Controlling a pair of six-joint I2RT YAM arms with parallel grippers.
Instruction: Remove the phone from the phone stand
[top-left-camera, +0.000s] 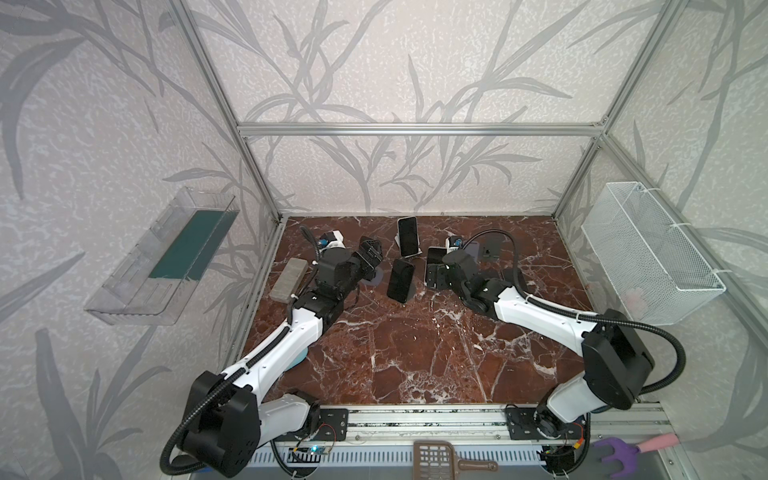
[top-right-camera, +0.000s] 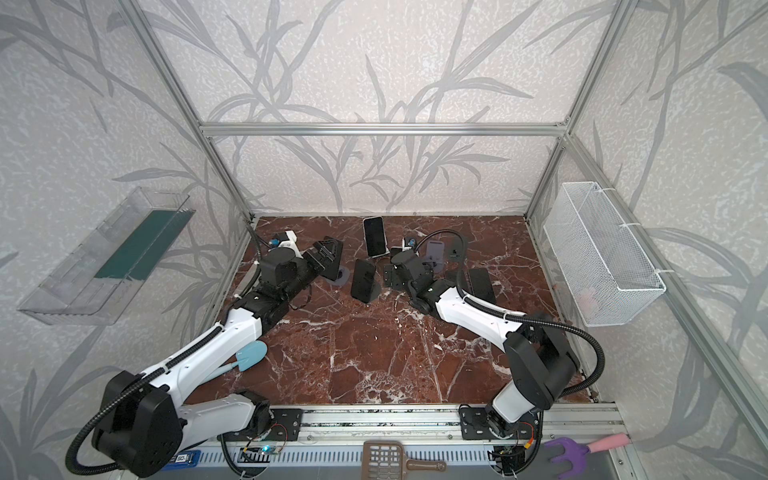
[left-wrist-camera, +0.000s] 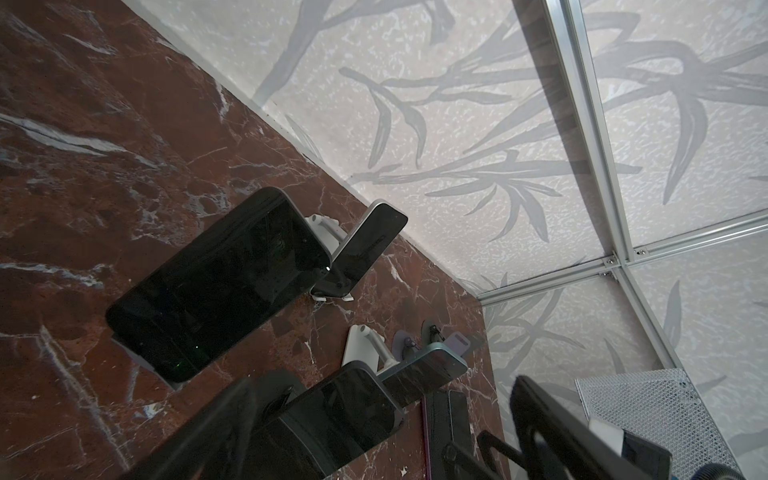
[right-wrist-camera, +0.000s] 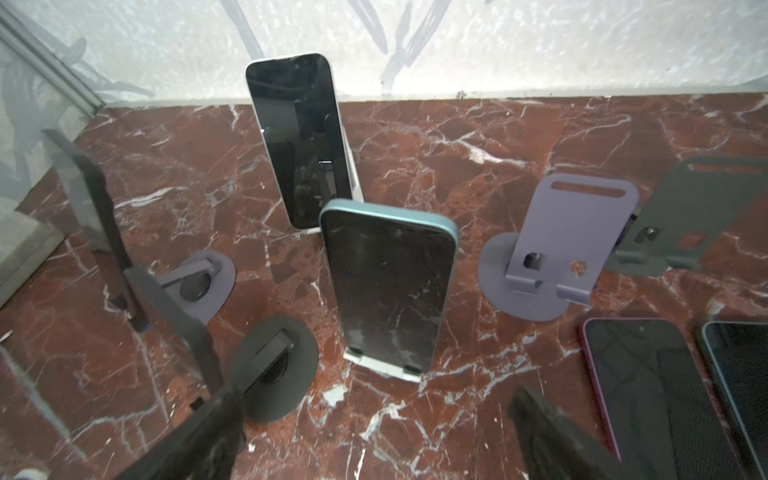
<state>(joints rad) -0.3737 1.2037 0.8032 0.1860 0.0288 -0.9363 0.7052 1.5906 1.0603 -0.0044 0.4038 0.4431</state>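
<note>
**Both hands wide and empty; phones sit on stands**

Left hand (top-left-camera: 372, 253) is at the far-left part of the surface (top-left-camera: 415, 353), jaws wide, holding nothing. In the left wrist view its fingers (left-wrist-camera: 557, 424) stand far apart. Right hand (top-left-camera: 436, 274) is right of centre, toward the far edge, also wide and empty. In the right wrist view the teal phone shows between its fingers (right-wrist-camera: 552, 436), further ahead and not held.

Phones on stands:
- White phone (top-left-camera: 407, 236) stands upright at the middle of the far edge, on a white stand (right-wrist-camera: 353, 174).
- Teal phone (right-wrist-camera: 390, 286) sits on a pale stand (right-wrist-camera: 382, 368), just nearer than the white phone. It is straight ahead of the right hand and apart from that hand's fingers.
- Black phone (top-left-camera: 401, 280) leans on a dark stand (right-wrist-camera: 274, 365) between the two hands.
- Close phone (left-wrist-camera: 220, 282) leans on its own stand right beside the left hand, outside the fingers. Can't tell if they touch.

Purple stand (right-wrist-camera: 557, 245) and grey stand (right-wrist-camera: 702, 208) sit right of the teal phone, toward the far-right corner. Pink phone (right-wrist-camera: 648, 382) and flat phone (right-wrist-camera: 739, 374) lie side by side on the surface, right of the right hand.

Grey block (top-left-camera: 289, 278) lies along the left edge. Mesh basket (top-left-camera: 648, 253) hangs on the right wall.
</note>
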